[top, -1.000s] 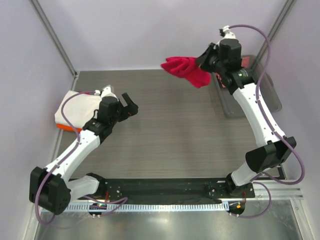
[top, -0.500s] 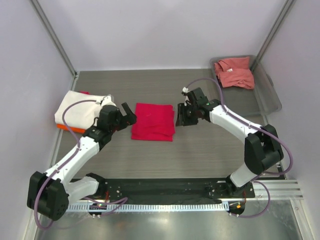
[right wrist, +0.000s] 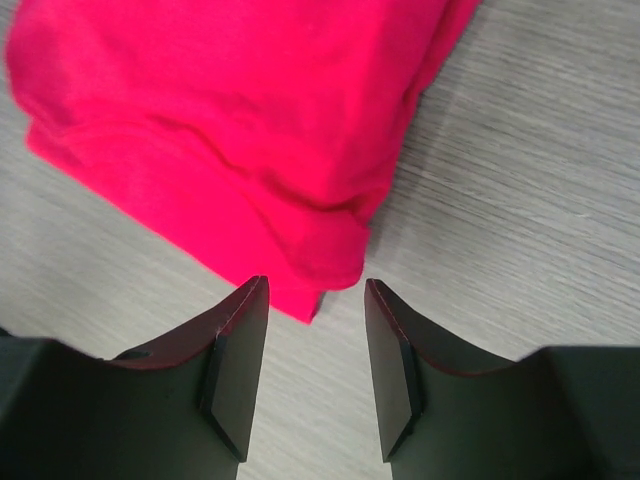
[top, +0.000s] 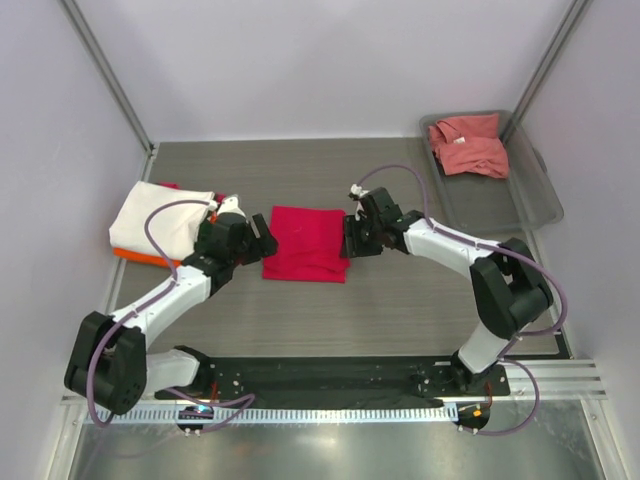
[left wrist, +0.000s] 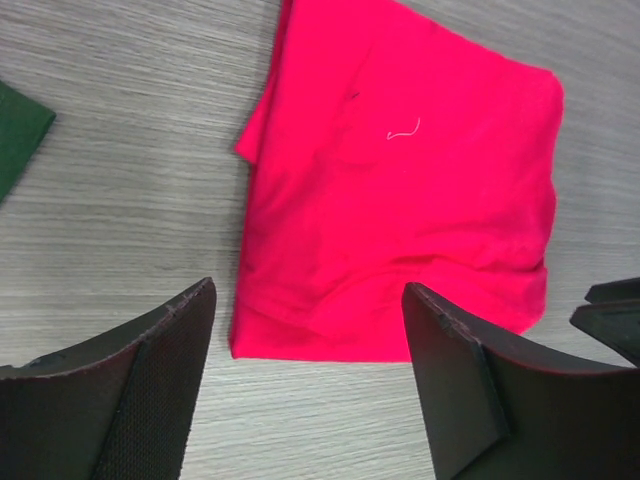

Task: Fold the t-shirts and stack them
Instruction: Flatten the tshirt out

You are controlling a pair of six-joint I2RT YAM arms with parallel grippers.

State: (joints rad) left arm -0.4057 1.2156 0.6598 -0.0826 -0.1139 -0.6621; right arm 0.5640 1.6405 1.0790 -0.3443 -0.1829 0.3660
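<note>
The crimson t-shirt [top: 306,243] lies folded flat on the table, between both grippers. My left gripper [top: 262,234] is open at its left edge; in the left wrist view the shirt [left wrist: 400,190] lies just beyond the fingers. My right gripper [top: 350,236] is open at the shirt's right edge, its jaws astride a corner of the shirt [right wrist: 250,150] without closing on it. A stack at the left has a cream-white shirt [top: 160,218] on top, an orange one [top: 135,257] under it, and a dark green corner [left wrist: 18,125]. A salmon-pink shirt [top: 468,145] lies crumpled in the tray.
The grey plastic tray [top: 520,195] stands at the back right by the wall. Purple walls and metal posts close in the table on three sides. Bare wood-grain tabletop [top: 400,300] lies in front of the crimson shirt.
A second ago the right gripper held the crimson shirt bunched in the air near the tray. Now it lies folded on the table, both grippers open and closer at its edges.
</note>
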